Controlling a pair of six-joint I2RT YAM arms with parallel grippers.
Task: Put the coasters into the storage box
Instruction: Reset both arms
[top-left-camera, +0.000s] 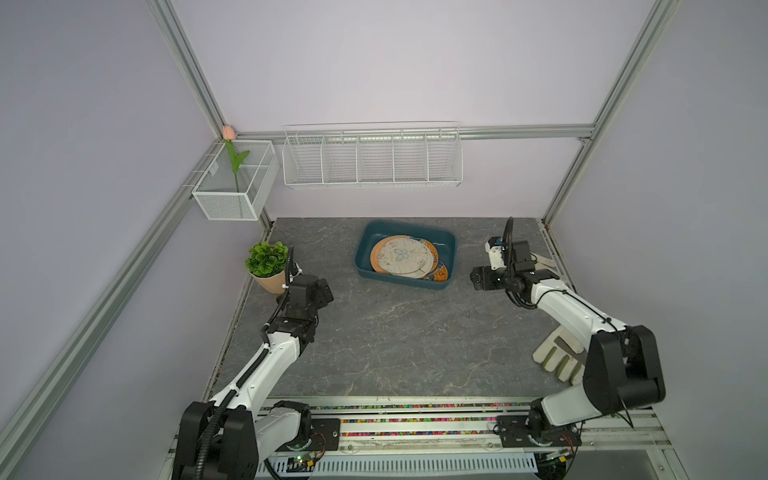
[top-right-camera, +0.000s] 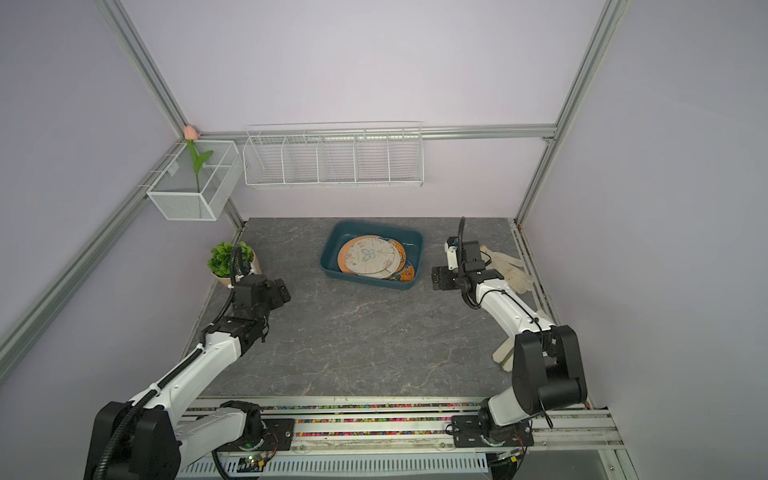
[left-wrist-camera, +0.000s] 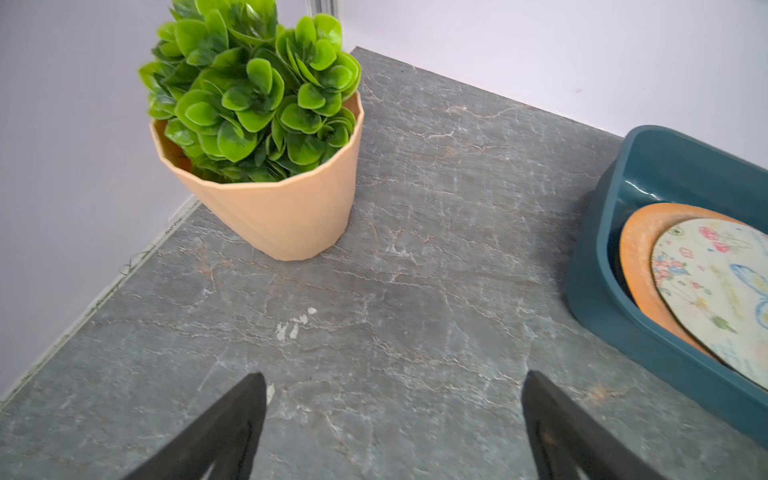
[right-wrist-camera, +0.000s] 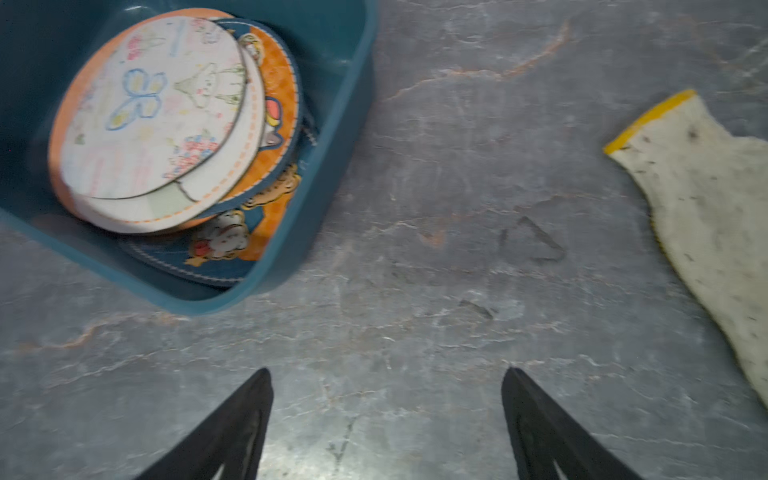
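So the coasters are piled up inside the storage box. It sits on the grey stone-look table, a bit above the middle of the frame in both top views. The top one is a pale disc with a blue butterfly. Orange-rimmed and blue cartoon ones poke out from under it toward the box's lower right corner. I honestly can't count the stack.

The left gripper hangs left of the box, well apart from it, just below and right of the potted plant. Its jaws are spread wide, and the left wrist view shows only bare table between the black fingers.

The right gripper sits near the box's right side. Its jaws are also apart, with nothing in them.

One work glove lies at the right edge of the table beside that arm. A second glove lies lower right, partly hidden by the arm.
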